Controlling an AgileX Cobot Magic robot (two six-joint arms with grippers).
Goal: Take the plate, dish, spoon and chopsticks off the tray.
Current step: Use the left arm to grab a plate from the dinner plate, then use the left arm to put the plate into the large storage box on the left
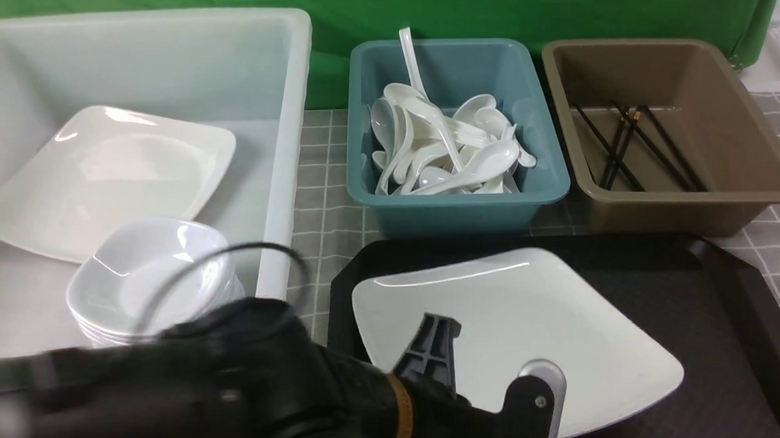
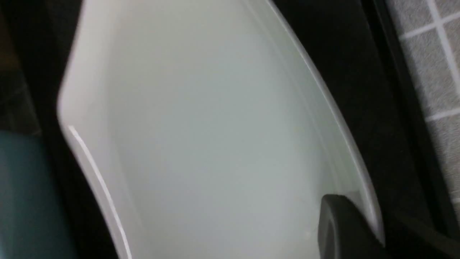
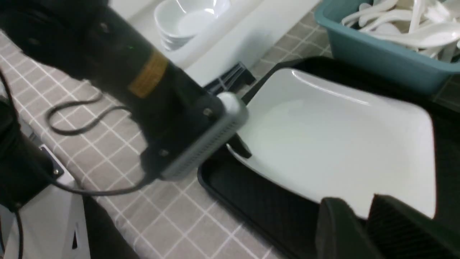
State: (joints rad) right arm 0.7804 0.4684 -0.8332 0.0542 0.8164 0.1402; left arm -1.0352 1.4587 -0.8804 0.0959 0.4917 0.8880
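Obs: plate (image 1: 522, 319) lies on tray (image 1: 722, 308), left gripper (image 3: 241, 150) seemingly clamped on its near rim; risk: the glossy rim slips free or the plate pivots and drops, one edge-pinch carrying everything.

A robot test bench staged as a canteen dish-return station. A green cloth (image 1: 552, 3) hangs as a backdrop behind a counter (image 1: 329, 202) under a grey checked cover. Sorting tubs stand in a row: a white tub (image 1: 278, 118) of plates and bowls, a teal tub (image 1: 456, 209) of spoons (image 1: 440, 156), a brown tub (image 1: 696, 209) of chopsticks (image 1: 633, 146). Near them lie a black tray (image 1: 735, 308), a black robot arm (image 3: 143, 72) and its loose cable (image 3: 82, 118).
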